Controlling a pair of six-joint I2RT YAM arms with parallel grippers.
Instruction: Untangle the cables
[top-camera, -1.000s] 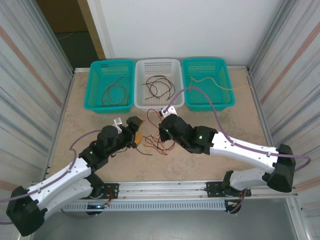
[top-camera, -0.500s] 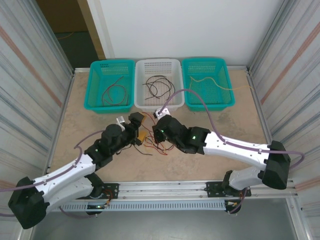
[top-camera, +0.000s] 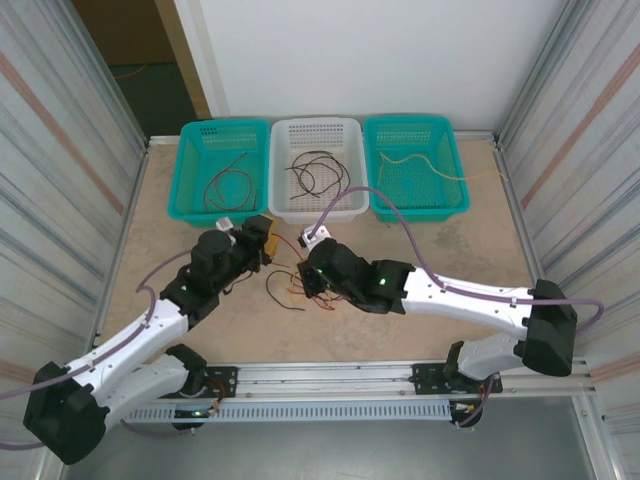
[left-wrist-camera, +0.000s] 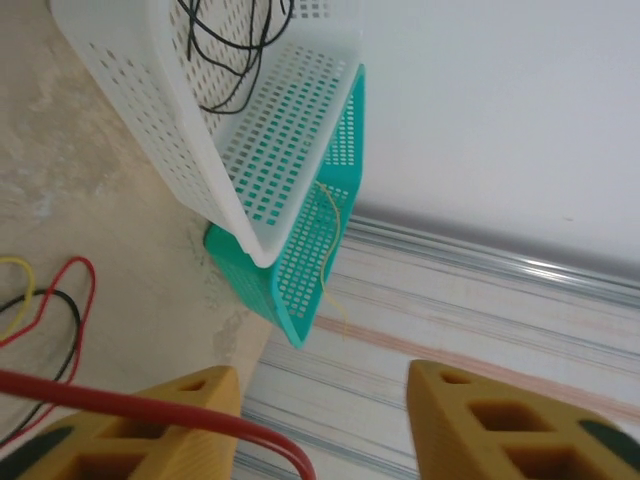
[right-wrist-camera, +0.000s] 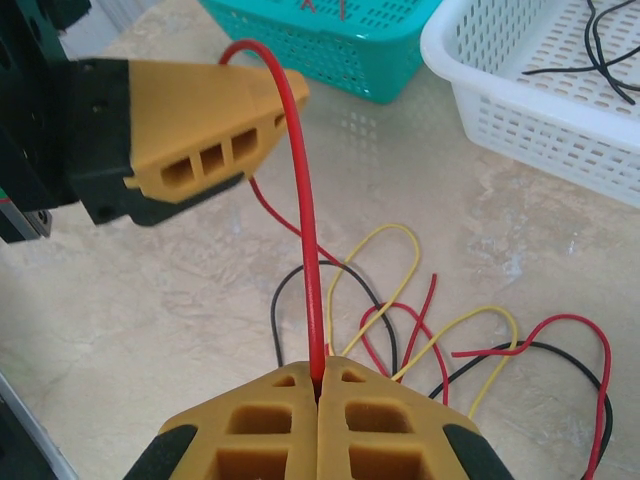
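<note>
A loose tangle of red, black and yellow cables (right-wrist-camera: 420, 310) lies on the beige table, seen from above (top-camera: 285, 288) between the two arms. My right gripper (right-wrist-camera: 320, 375) is shut on one red cable (right-wrist-camera: 308, 200), which rises from its tips and hooks over the tip of my left gripper (top-camera: 264, 238). In the left wrist view the same red cable (left-wrist-camera: 150, 405) lies across the left finger, and the left gripper (left-wrist-camera: 322, 385) shows a wide gap between its jaws with nothing pinched. From above, my right gripper (top-camera: 305, 275) sits just right of the left one.
Three baskets stand along the far edge: a teal one (top-camera: 226, 124) with dark red cables, a white one (top-camera: 315, 121) with black cables, a teal one (top-camera: 410, 119) with a yellow cable. Corrugated walls close both sides. Lavender arm cables arc above the right arm.
My left gripper has moved up and left toward the baskets, the red cable now over its finger. The right gripper has shifted left, still shut on that cable.
</note>
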